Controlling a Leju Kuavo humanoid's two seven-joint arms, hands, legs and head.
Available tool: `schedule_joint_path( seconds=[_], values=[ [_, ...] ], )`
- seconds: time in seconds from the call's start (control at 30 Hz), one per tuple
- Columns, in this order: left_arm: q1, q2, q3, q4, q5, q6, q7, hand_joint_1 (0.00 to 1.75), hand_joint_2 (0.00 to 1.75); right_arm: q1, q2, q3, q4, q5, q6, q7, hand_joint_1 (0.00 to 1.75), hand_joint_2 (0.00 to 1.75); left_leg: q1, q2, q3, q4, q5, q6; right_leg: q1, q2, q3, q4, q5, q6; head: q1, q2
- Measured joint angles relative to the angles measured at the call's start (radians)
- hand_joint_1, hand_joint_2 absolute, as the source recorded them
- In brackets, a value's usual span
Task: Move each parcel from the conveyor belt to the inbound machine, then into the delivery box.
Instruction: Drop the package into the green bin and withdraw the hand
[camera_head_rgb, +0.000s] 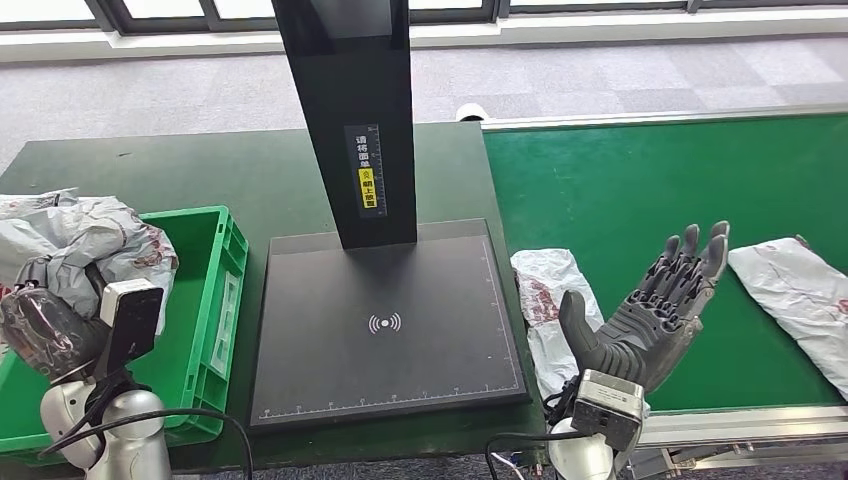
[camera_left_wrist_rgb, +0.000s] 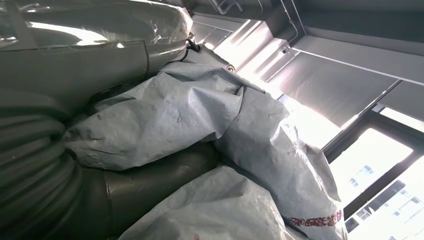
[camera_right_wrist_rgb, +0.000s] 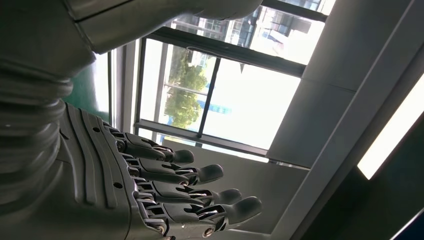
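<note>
My left hand (camera_head_rgb: 40, 325) grips a crumpled grey parcel (camera_head_rgb: 95, 240) with red print, holding it over the left part of the green delivery box (camera_head_rgb: 215, 300). In the left wrist view the same parcel (camera_left_wrist_rgb: 200, 115) bulges against my left hand (camera_left_wrist_rgb: 35, 150). My right hand (camera_head_rgb: 650, 310) is raised over the near edge of the green conveyor belt (camera_head_rgb: 640, 180), palm up, fingers spread and holding nothing; the right wrist view shows its fingers (camera_right_wrist_rgb: 200, 195) stretched out. A white parcel (camera_head_rgb: 545, 290) lies on the belt just left of that hand. Another white parcel (camera_head_rgb: 795, 295) lies further right.
The inbound machine's flat black plate (camera_head_rgb: 385, 330) lies bare between the box and the belt, with its black pillar (camera_head_rgb: 350, 110) rising at the back. The dark green table (camera_head_rgb: 200, 170) extends behind the box. Windows line the far wall.
</note>
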Motion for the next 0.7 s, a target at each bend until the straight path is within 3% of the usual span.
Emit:
schedule_joint_path(
  seconds=[0.13,0.27,0.3,0.57,0.7],
  values=[
    [-0.002,0.000,0.002,0.003,-0.003,0.000,0.004,1.75,1.75,0.000,0.000,0.000,0.000,0.000,0.000,0.000,0.00,1.75,0.000,0.000,0.000,0.000,0.000,0.000,0.000,0.000,0.000,0.000,0.000,0.000,0.000,0.000],
    [-0.011,-0.001,0.018,0.023,-0.008,0.000,0.012,0.06,1.75,0.001,0.000,0.000,0.000,0.002,0.000,0.000,0.00,1.75,0.000,0.000,0.000,0.000,0.000,0.000,0.000,0.000,0.000,0.000,0.000,0.000,0.000,0.000],
    [-0.015,-0.002,0.026,0.031,-0.005,0.000,0.009,0.00,1.75,0.002,0.000,0.000,0.000,0.003,0.000,0.000,0.00,1.75,0.000,0.000,0.000,0.000,0.000,0.000,0.000,0.000,0.000,0.000,0.000,0.000,0.000,0.000],
    [-0.025,-0.003,0.097,0.070,0.078,0.000,-0.058,0.00,1.75,0.003,0.000,0.000,0.001,0.008,0.000,0.000,0.00,1.75,0.000,0.000,0.000,0.000,0.000,0.000,0.000,0.000,0.000,0.000,0.000,0.000,0.000,0.000],
    [-0.030,-0.003,0.131,0.076,0.122,0.000,-0.095,0.00,0.00,0.002,0.000,0.000,0.004,0.010,0.000,0.000,0.00,1.75,0.000,0.000,0.000,0.000,0.000,0.000,0.000,0.000,0.000,0.000,0.000,0.000,0.000,0.000]
  ],
)
